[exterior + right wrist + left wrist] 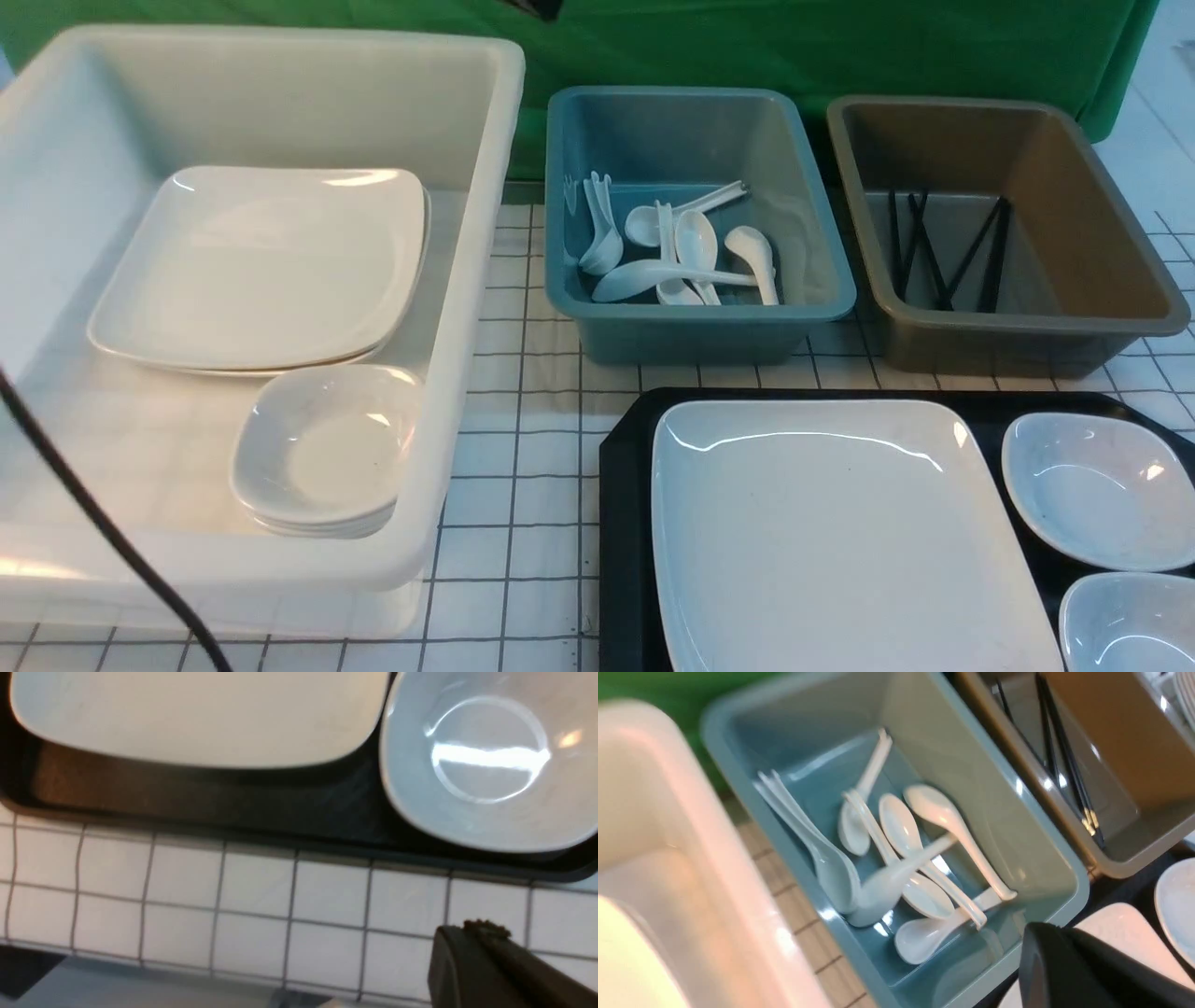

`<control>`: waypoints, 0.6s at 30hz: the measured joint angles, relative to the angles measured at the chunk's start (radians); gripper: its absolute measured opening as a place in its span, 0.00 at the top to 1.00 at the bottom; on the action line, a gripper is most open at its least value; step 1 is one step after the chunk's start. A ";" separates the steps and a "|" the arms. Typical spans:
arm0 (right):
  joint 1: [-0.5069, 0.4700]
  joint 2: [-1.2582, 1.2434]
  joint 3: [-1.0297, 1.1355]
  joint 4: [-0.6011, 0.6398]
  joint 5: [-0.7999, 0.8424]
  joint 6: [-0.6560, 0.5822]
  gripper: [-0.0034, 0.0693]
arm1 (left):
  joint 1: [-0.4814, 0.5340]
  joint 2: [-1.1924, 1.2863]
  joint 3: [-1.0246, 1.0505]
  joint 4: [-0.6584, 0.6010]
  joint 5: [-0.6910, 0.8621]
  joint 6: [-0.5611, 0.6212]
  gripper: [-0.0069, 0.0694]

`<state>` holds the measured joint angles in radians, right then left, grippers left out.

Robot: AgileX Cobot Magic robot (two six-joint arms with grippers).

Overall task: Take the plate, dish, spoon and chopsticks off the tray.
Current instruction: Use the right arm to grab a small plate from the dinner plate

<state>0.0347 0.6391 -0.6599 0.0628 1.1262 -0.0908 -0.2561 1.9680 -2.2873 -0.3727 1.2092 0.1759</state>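
Left end effector (1045, 952) jaws together, at tray's (621, 523) far edge; right end effector (472, 947) together too, over bench (523, 485) just off tray; nothing seen held. Black cable (93, 523) crosses left of tray. Tray holds plate (840, 532), two dishes (1097, 490) on its right. Left of tray: white tub (457, 392), stacked plates (261, 271) and stacked dishes (327, 448) inside. Beyond tray: blue bin (700, 336) with spoons (695, 247), brown bin (1027, 350) with chopsticks (991, 254).

Your left fingers (1064, 961) are pressed closed, showing in the left wrist view only as one dark, blurred mass at the frame's edge. Your right fingers (472, 961) are closed too, just their dark tips visible, held clear above the counter (261, 905).
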 joint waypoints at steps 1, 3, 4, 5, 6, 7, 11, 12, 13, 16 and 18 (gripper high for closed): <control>0.001 0.037 0.000 0.018 -0.001 0.001 0.91 | 0.001 -0.026 0.015 0.005 0.000 -0.001 0.91; 0.018 0.119 0.000 0.042 -0.012 -0.003 0.91 | 0.003 -0.102 0.087 0.010 0.000 -0.001 0.91; 0.035 0.155 0.000 0.046 -0.018 -0.013 0.90 | 0.003 -0.144 0.144 0.010 0.000 -0.002 0.91; 0.059 0.182 0.000 0.046 -0.023 -0.021 0.88 | 0.003 -0.182 0.213 0.009 0.000 -0.002 0.91; 0.070 0.200 0.000 0.045 -0.026 -0.024 0.87 | 0.003 -0.201 0.244 0.008 0.000 -0.002 0.91; 0.125 0.254 0.000 0.025 -0.048 -0.025 0.80 | 0.003 -0.301 0.400 -0.001 -0.001 -0.010 0.91; 0.246 0.353 0.000 -0.063 -0.158 0.032 0.60 | 0.000 -0.482 0.772 -0.100 -0.022 -0.016 0.91; 0.268 0.374 0.000 -0.079 -0.180 0.039 0.57 | -0.005 -0.515 0.867 -0.126 -0.054 -0.007 0.91; 0.295 0.399 0.000 -0.097 -0.202 0.045 0.54 | -0.009 -0.555 0.954 -0.155 -0.091 0.003 0.91; 0.367 0.485 0.000 -0.162 -0.234 0.062 0.51 | -0.016 -0.659 1.157 -0.201 -0.184 0.008 0.91; 0.401 0.537 0.000 -0.214 -0.246 0.091 0.51 | -0.016 -0.712 1.233 -0.202 -0.206 0.008 0.90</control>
<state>0.4352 1.1765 -0.6599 -0.1508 0.8798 0.0000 -0.2718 1.2562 -1.0548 -0.5748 1.0037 0.1841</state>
